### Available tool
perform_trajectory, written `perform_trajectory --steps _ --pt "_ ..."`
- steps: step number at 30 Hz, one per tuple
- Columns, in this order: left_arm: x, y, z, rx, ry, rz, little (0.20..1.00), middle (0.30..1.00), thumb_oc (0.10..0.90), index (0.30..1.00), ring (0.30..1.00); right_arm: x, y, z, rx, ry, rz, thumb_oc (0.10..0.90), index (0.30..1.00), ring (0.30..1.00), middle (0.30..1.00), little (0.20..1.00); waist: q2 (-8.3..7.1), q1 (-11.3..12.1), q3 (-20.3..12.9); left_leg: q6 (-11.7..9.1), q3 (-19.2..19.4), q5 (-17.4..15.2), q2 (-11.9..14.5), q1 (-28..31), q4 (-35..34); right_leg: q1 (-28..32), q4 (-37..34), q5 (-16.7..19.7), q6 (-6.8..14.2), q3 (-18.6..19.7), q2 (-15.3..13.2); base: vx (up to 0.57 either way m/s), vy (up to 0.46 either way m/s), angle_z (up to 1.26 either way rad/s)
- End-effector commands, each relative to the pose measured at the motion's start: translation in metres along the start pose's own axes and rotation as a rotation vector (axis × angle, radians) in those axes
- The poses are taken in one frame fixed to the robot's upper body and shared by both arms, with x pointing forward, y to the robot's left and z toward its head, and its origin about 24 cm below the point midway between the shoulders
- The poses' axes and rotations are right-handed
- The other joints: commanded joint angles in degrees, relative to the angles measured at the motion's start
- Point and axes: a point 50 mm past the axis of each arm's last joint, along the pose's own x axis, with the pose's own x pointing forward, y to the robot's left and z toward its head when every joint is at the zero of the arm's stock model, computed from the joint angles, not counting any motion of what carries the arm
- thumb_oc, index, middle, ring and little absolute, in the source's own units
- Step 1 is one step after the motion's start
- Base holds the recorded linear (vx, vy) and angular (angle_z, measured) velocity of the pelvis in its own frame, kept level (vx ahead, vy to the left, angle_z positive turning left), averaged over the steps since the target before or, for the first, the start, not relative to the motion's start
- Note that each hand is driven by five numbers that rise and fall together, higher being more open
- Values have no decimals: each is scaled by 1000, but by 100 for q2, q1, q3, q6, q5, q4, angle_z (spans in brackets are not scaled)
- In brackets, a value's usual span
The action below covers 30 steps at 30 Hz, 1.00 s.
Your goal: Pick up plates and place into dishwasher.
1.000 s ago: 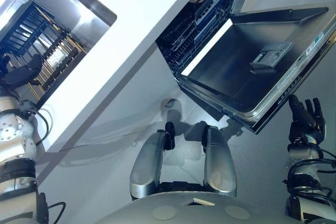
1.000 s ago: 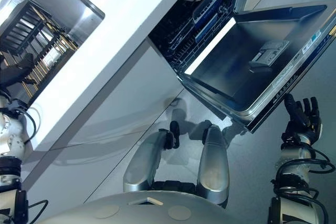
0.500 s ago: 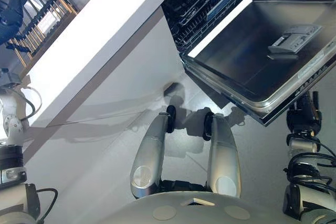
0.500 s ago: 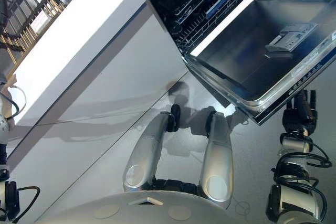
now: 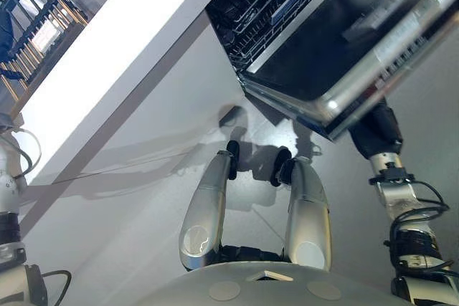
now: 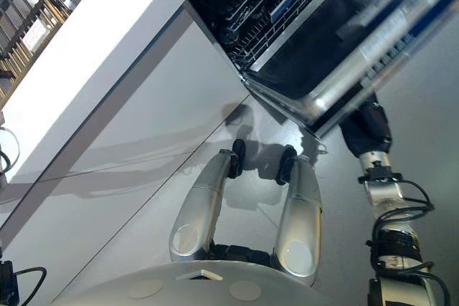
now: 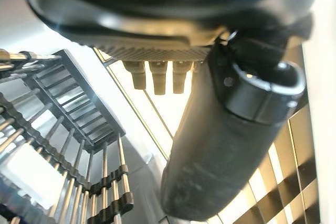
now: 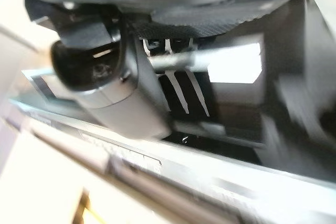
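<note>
We are looking down at the dishwasher (image 5: pixel 287 5), its door (image 5: pixel 344 69) hanging open and the lower rack (image 6: pixel 265 26) showing inside. The right hand (image 5: pixel 374 130) is sitting under the door's outer edge, fingers tucked beneath it, so we cannot tell whether they are curled or straight. The left hand (image 7: pixel 231 145) is hovering over the dish rack (image 7: pixel 68 145) by the white counter (image 5: pixel 122 55), fingers hanging straight and relaxed, holding nothing. We are spotting no plates that we can make out for certain; the dish rack's bars are standing bare where we can see them.
</note>
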Motion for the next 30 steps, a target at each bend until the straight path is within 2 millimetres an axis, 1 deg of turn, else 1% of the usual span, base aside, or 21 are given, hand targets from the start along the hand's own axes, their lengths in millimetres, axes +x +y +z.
perform_trajectory --steps 1,4,7,10,11,12,14,15,16,17,18,19,20,21,23,24,25,26,27,28,30 --pt "-21 -72 -31 -245 45 -18 900 900 800 900 900 74 200 -37 -4 107 1066 800 900 900 900 900 -789 5 328 623 503 -146 -303 239 -617 -64 -490 586 240 660 395 -55 16 21" --pt "-16 -72 -30 -250 35 -29 900 900 800 900 900 66 240 -32 -50 80 1242 800 900 900 900 900 -832 36 328 649 512 -105 -303 350 -778 66 -735 720 277 644 423 -43 20 23" --pt "-10 -72 -27 -251 24 -39 900 900 800 900 900 55 261 -32 -110 80 1395 800 900 900 900 900 -876 68 328 690 517 -78 -297 443 -917 161 -909 828 312 634 444 -36 -6 47" --pt "-6 -73 -25 -252 16 -43 900 900 800 900 900 50 267 -33 -155 62 1426 800 900 900 900 900 -908 83 328 709 528 -51 -285 492 -1004 200 -967 881 338 615 455 -43 -32 31" --pt "-4 -73 -23 -249 8 -48 900 900 800 900 900 52 267 -34 -189 29 1375 800 900 900 900 900 -931 101 328 724 540 -30 -275 535 -1086 225 -1025 932 369 590 459 -48 -28 -10" --pt "-4 -73 -23 -249 8 -48 900 900 800 900 900 52 267 -34 -189 29 1375 800 900 900 900 900 -931 101 328 724 540 -30 -275 535 -1086 225 -1025 932 369 590 459 -68 -39 -10" --pt "-3 -73 -23 -248 9 -49 900 900 800 900 900 61 257 -32 -218 -20 1227 800 900 900 900 900 -936 89 328 736 549 -10 -264 622 -1185 274 -1082 969 401 578 457 -42 -22 1" --pt "-4 -73 -25 -245 13 -50 900 900 800 900 900 69 245 -30 -242 -63 1093 800 900 900 900 900 -935 74 328 740 549 -10 -259 706 -1233 333 -1114 976 415 579 449 -43 -12 10" --pt "-7 -70 -28 -245 21 -44 900 900 800 900 900 79 220 -28 -277 -88 922 800 900 900 900 900 -921 42 327 745 554 -12 -254 846 -1314 436 -1178 975 443 605 448 -32 -2 8" --pt "-8 -69 -28 -246 24 -42 900 900 800 900 900 82 212 -27 -297 -100 872 800 900 900 900 900 -917 35 322 748 556 -12 -254 888 -1342 470 -1201 974 451 609 445 -27 24 6" --pt "-16 -65 -34 -242 40 -32 900 900 800 900 900 86 167 -25 -326 -103 661 800 900 900 900 900 -901 -13 235 748 562 7 -261 1063 -1495 596 -1348 978 480 645 443 -2 31 5" --pt "-23 -63 -37 -242 52 -28 900 900 800 900 900 82 141 -28 -350 -89 564 800 900 900 900 900 -894 -34 163 746 560 20 -274 1181 -1601 693 -1466 987 505 659 435 8 37 7" --pt "-32 -61 -41 -241 66 -22 900 900 800 900 900 74 113 -29 -366 -81 438 800 900 900 900 900 -886 -61 75 739 558 42 -286 1315 -1734 805 -1618 1005 534 673 420 0 0 0" --pt "-42 -57 -45 -237 81 -20 900 900 800 900 900 60 86 -31 -398 -70 340 800 900 900 900 900 -874 -92 -18 725 568 70 -298 1465 -1889 939 -1809 1028 563 688 405 38 25 -5" --pt "-59 -52 -51 -241 110 -13 900 900 800 900 900 33 44 -43 -367 -7 167 800 900 900 900 900 -851 -165 -209 683 569 140 -315 1751 -2186 1196 -2147 1077 614 744 409 53 21 -13" --pt "-66 -50 -54 -238 127 -11 900 900 800 900 900 18 24 -48 -360 24 92 800 900 900 900 900 -836 -200 -305 652 573 182 -327 1909 -2344 1337 -2319 1104 639 757 411 76 23 -16" --pt "-76 -46 -60 -247 156 -5 900 900 800 900 900 -6 -3 -54 -379 78 -48 800 900 900 900 900 -797 -262 -452 607 579 245 -340 2139 -2575 1548 -2559 1133 663 767 406 77 26 -15" --pt "-79 -45 -62 -251 169 -3 900 900 800 900 900 -15 -11 -56 -388 101 -88 800 900 900 900 900 -769 -280 -504 583 569 282 -340 2244 -2690 1655 -2675 1149 666 758 403 75 20 -11" --pt "-85 -43 -67 -269 201 2 900 900 800 900 900 -36 -28 -63 -396 155 -184 800 900 900 900 900 -733 -319 -626 535 560 323 -325 2416 -2865 1829 -2858 1162 676 750 401 30 7 -7" --pt "-85 -42 -68 -270 205 2 900 900 800 900 900 -38 -30 -63 -401 161 -195 800 900 900 900 900 -731 -328 -650 526 562 366 -320 2425 -2908 1849 -2922 1207 672 750 403 56 -18 -2" --pt "-93 -41 -75 -292 256 5 900 900 800 900 900 -62 -46 -73 -409 233 -307 800 900 900 900 900 -696 -390 -814 469 529 377 -304 2692 -3118 2142 -3172 1206 677 773 418 58 -57 4"
